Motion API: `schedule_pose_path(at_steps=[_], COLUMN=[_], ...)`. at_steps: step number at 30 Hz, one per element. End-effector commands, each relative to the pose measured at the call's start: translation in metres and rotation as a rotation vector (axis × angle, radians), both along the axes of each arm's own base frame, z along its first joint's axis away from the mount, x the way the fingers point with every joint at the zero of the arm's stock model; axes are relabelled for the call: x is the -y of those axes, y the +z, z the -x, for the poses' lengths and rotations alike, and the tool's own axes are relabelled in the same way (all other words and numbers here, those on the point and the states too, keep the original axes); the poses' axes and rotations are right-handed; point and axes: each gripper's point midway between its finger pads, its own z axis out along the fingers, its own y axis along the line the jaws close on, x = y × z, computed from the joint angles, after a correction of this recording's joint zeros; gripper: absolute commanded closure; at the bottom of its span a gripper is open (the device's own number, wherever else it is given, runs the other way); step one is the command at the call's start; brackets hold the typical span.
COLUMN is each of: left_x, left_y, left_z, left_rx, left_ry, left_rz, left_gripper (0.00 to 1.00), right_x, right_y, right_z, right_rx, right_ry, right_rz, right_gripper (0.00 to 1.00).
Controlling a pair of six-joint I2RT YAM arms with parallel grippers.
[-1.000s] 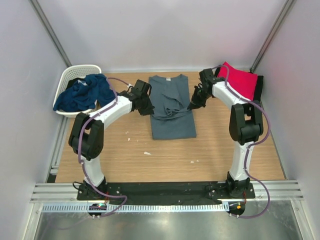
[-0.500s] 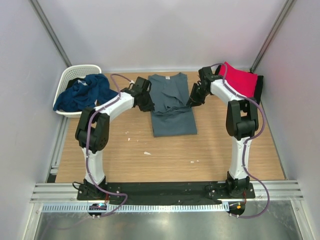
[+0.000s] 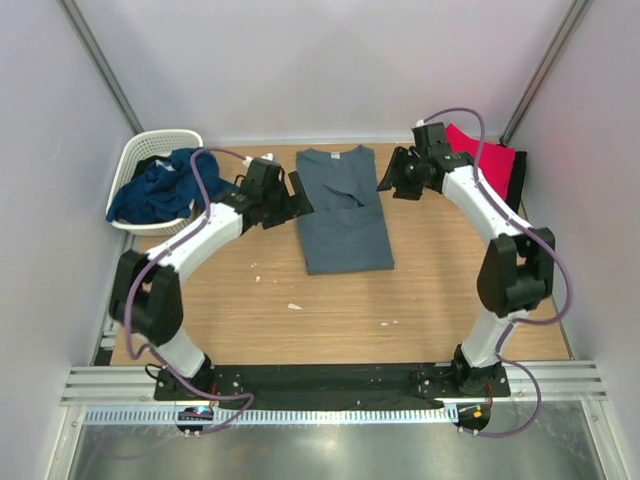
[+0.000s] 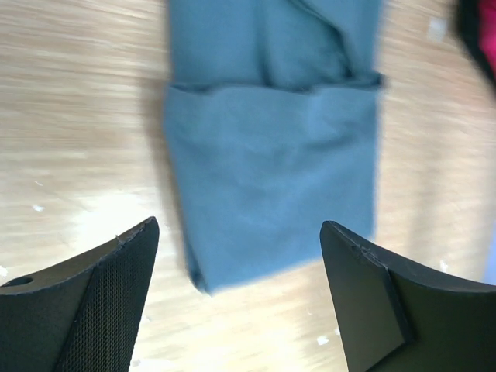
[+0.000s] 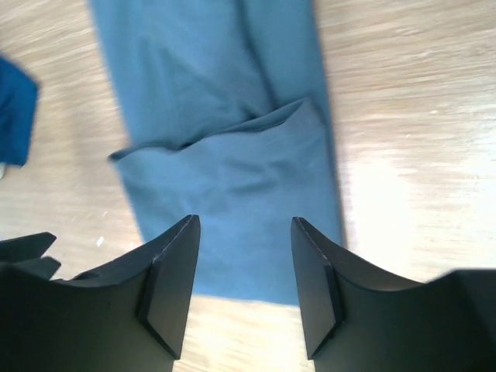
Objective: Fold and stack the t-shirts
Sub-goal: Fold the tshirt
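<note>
Mid-table lies the grey-blue t-shirt [image 3: 345,215], sides folded in to a narrow strip, collar toward the far wall, long axis near-to-far; crosswise fold and stacking probably left. Left gripper [image 3: 297,188] and right gripper [image 3: 386,180] flank it, jaws spread, holding nothing. Red t-shirt [image 3: 482,160] sits folded far right (on a black t-shirt [image 3: 519,178], I think); navy t-shirt [image 3: 165,185] waits in the basket [image 3: 150,140].

Left end effector [image 4: 239,232] and right end effector [image 5: 246,225] gape, empty.

The flat shirt [image 3: 345,215] lay on the table [image 3: 330,310]. Left of it stood the basket [image 3: 170,134] with another shirt [image 3: 165,188] in it. Right of it, farther back, lay a stack of shirts [image 3: 480,162].
</note>
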Motion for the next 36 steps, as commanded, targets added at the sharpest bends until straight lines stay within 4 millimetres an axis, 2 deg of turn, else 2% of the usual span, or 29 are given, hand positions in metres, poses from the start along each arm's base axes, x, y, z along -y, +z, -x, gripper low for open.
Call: schedule_pose_path(at_steps=[1, 3, 4, 6, 7, 8, 10, 11, 12, 13, 14, 19, 20, 24, 33, 36], left_x=[0.029, 0.036, 0.042, 0.039, 0.039, 0.033, 0.026, 0.02, 0.017, 0.016, 0.013, 0.024, 0.025, 0.026, 0.023, 0.029], left_y=[0.042, 0.037, 0.02, 0.007, 0.007, -0.009, -0.012, -0.023, -0.028, -0.026, -0.036, -0.052, -0.06, -0.07, -0.078, -0.082], left_z=[0.032, 0.051, 0.07, 0.083, 0.09, 0.101, 0.108, 0.115, 0.117, 0.116, 0.12, 0.117, 0.116, 0.108, 0.097, 0.096], left_rx=[0.127, 0.106, 0.065, 0.047, 0.055, 0.026, 0.031, 0.016, 0.015, 0.036, 0.024, 0.008, -0.007, -0.015, -0.023, -0.041], left_ry=[-0.066, -0.065, -0.092, -0.054, -0.047, -0.044, -0.029, -0.022, -0.016, -0.009, -0.013, -0.073, -0.085, -0.091, -0.116, -0.138], left_rz=[0.088, 0.097, 0.087, 0.067, 0.07, 0.055, 0.067, 0.055, 0.054, 0.063, 0.053, 0.048, 0.03, -0.002, -0.045, -0.039], left_gripper=[0.14, 0.14, 0.14, 0.16, 0.17, 0.18, 0.28, 0.34, 0.46, 0.51, 0.58, 0.69, 0.72, 0.74, 0.76, 0.77], right_x=[-0.013, -0.023, -0.024, -0.032, -0.031, -0.039, -0.044, -0.047, -0.052, -0.054, -0.053, -0.044, -0.043, -0.04, -0.039, -0.038], right_y=[0.017, 0.008, -0.006, -0.017, -0.026, -0.031, -0.039, -0.045, -0.049, -0.051, -0.059, -0.081, -0.083, -0.095, -0.104, -0.108], right_z=[0.018, 0.026, 0.035, 0.043, 0.046, 0.049, 0.051, 0.051, 0.052, 0.05, 0.049, 0.05, 0.051, 0.057, 0.056, 0.057], right_rx=[0.096, 0.092, 0.062, 0.052, 0.038, 0.037, 0.033, 0.03, 0.027, 0.027, 0.014, -0.02, -0.024, -0.055, -0.073, -0.081], right_ry=[0.053, 0.073, 0.079, 0.101, 0.097, 0.12, 0.132, 0.138, 0.148, 0.149, 0.143, 0.134, 0.134, 0.132, 0.135, 0.134], right_rz=[-0.008, -0.027, -0.019, -0.005, 0.016, 0.028, 0.054, 0.076, 0.084, 0.092, 0.111, 0.166, 0.169, 0.183, 0.196, 0.202], right_gripper=[0.48, 0.49, 0.5, 0.5, 0.51, 0.51, 0.52, 0.52, 0.53, 0.53, 0.55, 0.57, 0.57, 0.58, 0.59, 0.59])
